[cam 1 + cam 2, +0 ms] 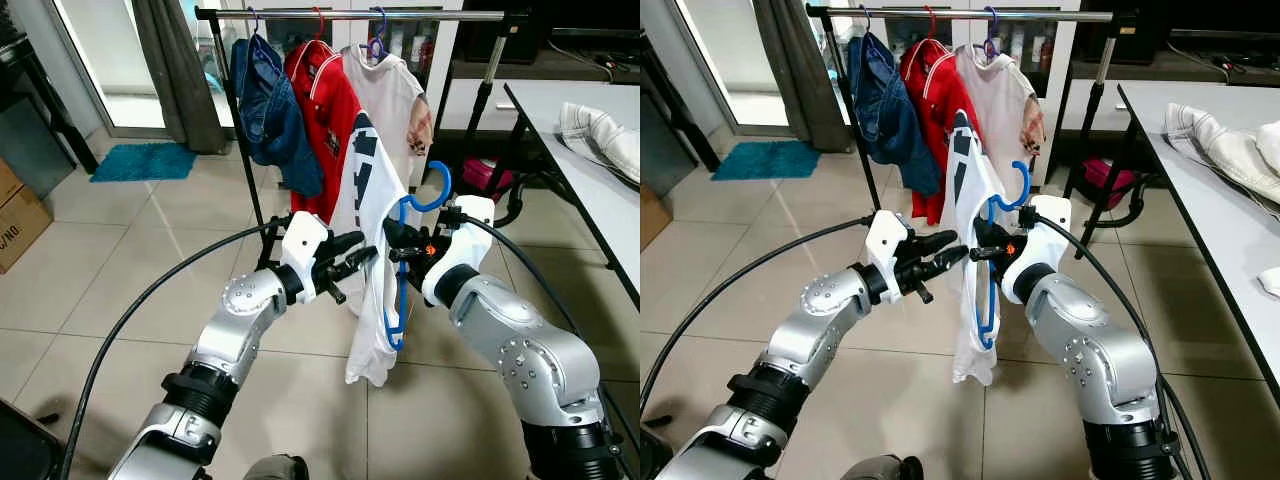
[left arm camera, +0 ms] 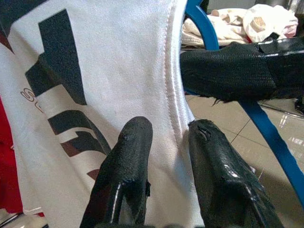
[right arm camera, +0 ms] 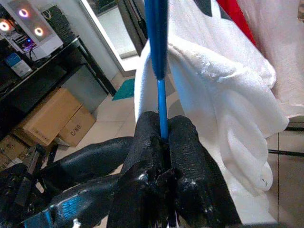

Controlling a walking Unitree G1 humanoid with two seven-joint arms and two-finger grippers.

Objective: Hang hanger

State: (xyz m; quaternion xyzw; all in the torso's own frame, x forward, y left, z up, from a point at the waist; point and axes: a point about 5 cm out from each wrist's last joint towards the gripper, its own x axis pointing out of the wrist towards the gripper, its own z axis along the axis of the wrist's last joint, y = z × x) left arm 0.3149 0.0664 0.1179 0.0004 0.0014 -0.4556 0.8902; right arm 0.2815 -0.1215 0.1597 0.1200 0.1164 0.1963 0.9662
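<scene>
The right end effector (image 1: 395,243) holds a blue hanger (image 1: 405,262) with a white shirt (image 1: 362,250) on it. The left end effector (image 1: 358,256) touches the shirt. Far behind, a rack (image 1: 350,15) holds three tops.

Tiled floor (image 1: 120,270), teal mat (image 1: 145,160) by the door, cardboard boxes (image 1: 18,215) at left, clothes rail (image 1: 350,15) carrying three hung garments, worktop (image 1: 600,170) bearing crumpled cloth (image 1: 600,130)

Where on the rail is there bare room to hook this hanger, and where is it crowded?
The rail is bare from the pale shirt to its right end. Its left part is crowded by the denim garment, red shirt and pale shirt. The right tool grips the blue hanger below.
</scene>
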